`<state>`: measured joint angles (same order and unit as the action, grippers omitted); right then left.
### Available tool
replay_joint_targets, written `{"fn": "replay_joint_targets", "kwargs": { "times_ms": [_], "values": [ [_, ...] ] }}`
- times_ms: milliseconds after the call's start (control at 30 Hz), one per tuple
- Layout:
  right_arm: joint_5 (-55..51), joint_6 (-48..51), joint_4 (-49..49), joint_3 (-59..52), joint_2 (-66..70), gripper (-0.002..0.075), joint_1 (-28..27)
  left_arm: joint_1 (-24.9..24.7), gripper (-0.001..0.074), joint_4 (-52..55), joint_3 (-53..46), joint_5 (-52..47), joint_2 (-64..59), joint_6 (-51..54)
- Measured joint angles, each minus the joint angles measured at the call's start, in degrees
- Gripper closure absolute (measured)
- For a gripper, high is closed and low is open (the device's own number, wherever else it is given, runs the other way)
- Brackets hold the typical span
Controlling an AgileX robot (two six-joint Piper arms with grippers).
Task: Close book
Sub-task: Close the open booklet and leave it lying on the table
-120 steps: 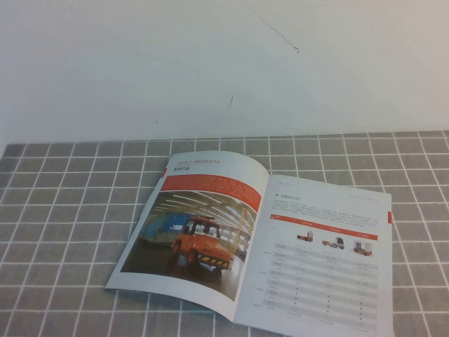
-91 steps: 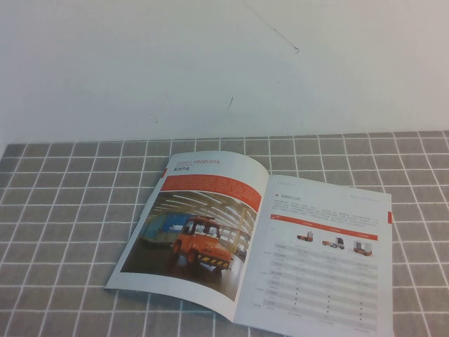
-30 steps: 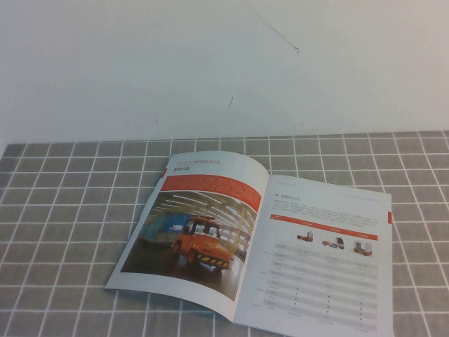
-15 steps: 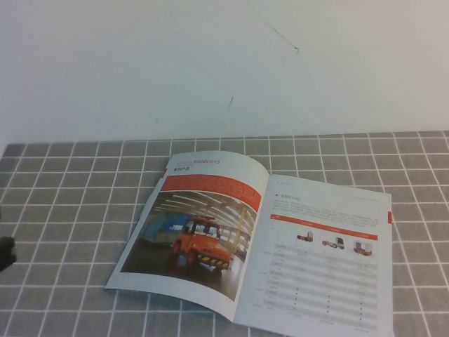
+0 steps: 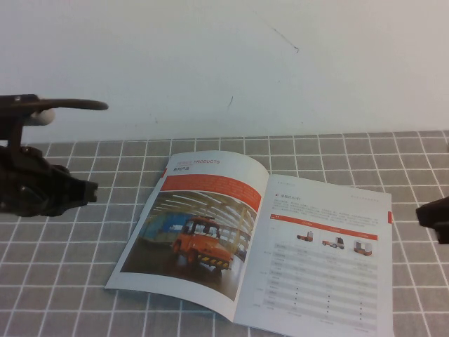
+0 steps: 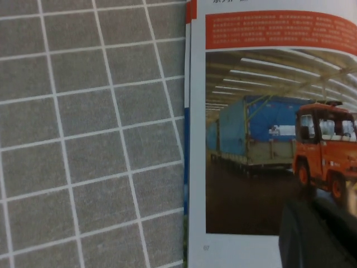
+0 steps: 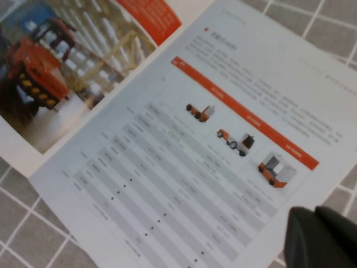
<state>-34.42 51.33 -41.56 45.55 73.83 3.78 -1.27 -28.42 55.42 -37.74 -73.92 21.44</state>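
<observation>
Grey checked cloth (image 5: 63, 281) covers the table. Book (image 5: 259, 239) lies open on it, centre to near right, truck photo on its left page. Right gripper (image 5: 431, 214) at the right edge, clear of the book. Left gripper (image 5: 84, 191) left of the book, also apart. Grip state of both: cannot tell. White wall (image 5: 210, 63) behind.

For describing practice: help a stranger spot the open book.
On the grey, white-gridded cloth, between the black left claw at its left edge and the black right claw at its right, lies the open glossy paper book. Only it carries print: an orange truck photo.
</observation>
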Motion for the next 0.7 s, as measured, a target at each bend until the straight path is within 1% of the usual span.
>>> {"fn": "replay_joint_targets", "kwargs": {
  "times_ms": [233, 500, 700],
  "values": [
    [7.7, 1.2, -0.8, 0.2, 10.5, 0.0730, 8.3, 0.0, 0.0738, -4.6, 5.0, 2.3, -15.0, 5.4],
    [13.8, 2.1, -0.9, 0.2, 23.0, 0.0730, 12.2, 0.0, 0.0738, -5.4, 7.6, 5.3, -26.9, 7.6],
    [15.4, 2.8, -1.3, 0.8, 28.3, 0.0730, 12.8, 0.0, 0.0738, -5.8, 10.7, 6.5, -33.1, 8.2]
  ]
}}
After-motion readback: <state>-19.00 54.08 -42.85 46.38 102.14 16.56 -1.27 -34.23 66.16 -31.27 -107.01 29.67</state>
